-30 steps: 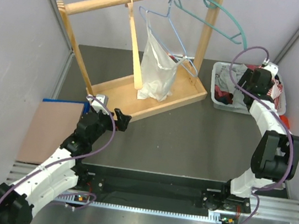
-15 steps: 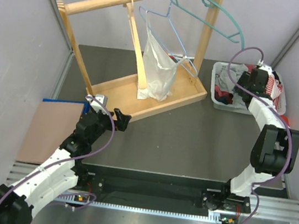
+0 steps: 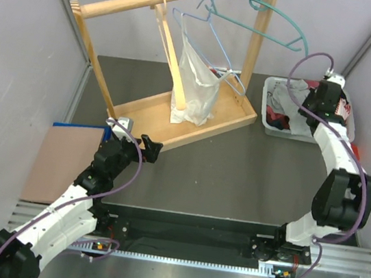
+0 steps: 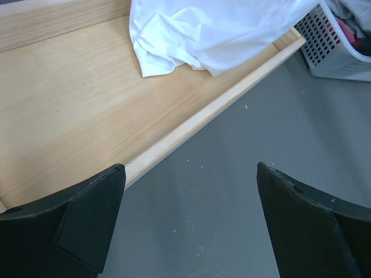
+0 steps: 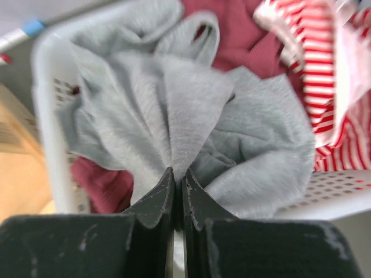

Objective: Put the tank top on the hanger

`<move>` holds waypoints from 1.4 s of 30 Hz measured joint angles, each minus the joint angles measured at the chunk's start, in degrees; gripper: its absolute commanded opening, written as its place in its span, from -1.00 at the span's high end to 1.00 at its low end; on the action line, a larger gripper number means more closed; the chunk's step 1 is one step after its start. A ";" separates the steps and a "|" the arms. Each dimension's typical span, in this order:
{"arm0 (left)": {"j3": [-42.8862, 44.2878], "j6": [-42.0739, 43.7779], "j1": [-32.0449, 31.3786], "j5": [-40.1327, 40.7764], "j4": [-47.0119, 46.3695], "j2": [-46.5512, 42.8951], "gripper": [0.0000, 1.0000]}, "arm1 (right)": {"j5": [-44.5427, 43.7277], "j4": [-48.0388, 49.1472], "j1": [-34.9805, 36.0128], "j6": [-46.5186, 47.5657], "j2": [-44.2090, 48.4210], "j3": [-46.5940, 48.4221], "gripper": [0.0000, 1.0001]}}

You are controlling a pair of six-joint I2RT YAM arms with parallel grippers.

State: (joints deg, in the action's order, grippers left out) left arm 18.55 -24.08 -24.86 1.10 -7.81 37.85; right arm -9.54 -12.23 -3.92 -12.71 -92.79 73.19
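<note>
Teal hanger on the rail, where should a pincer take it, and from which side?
Take the hanger by its right-hand arm, coming from the right, I'd say: that arm juts past the post, clear of the blue hanger and bag.

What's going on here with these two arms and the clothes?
The right gripper is shut on the grey tank top, bunched in the white basket among red clothes. The left gripper hovers open beside the wooden rack's base. The teal hanger hangs bare on the rail; the top is not on it yet.
</note>
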 measured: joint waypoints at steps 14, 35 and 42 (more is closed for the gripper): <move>-0.15 0.00 0.00 0.15 -0.02 0.04 -0.98 | 0.61 1.95 1.99 0.96 41.18 1.81 1.00; -0.44 0.61 0.00 -2.21 -2.56 2.97 -0.93 | 15.13 9.88 36.39 -4.20 41.94 -5.49 1.00; -0.50 1.77 -0.72 -5.33 -4.17 5.73 -0.92 | 4.50 14.86 46.53 -5.57 44.46 -23.10 1.00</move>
State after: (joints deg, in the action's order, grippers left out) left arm 18.04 -22.31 -25.58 -4.23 -11.99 43.57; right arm -5.04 2.63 42.61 -18.28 -48.34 50.09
